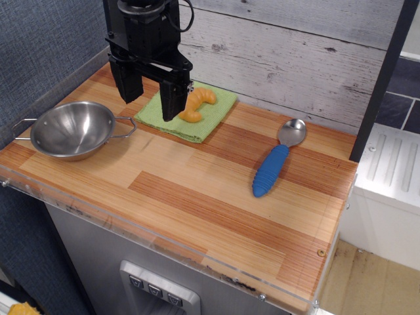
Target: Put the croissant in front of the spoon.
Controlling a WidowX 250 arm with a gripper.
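The orange-yellow croissant (198, 104) lies on a folded green cloth (209, 119) at the back of the wooden counter. My black gripper (152, 98) hangs just left of the croissant, above the cloth's left part. Its two fingers (173, 98) are spread apart and hold nothing. The right finger stands close to the croissant; I cannot tell whether they touch. The spoon (277, 159), with a ribbed blue handle and a silver bowl, lies at the right, bowl toward the back wall.
A steel two-handled bowl (72, 129) stands at the left of the counter. A grey plank wall runs along the back and a blue textured wall along the left. A clear plastic lip (157, 239) edges the counter's front.
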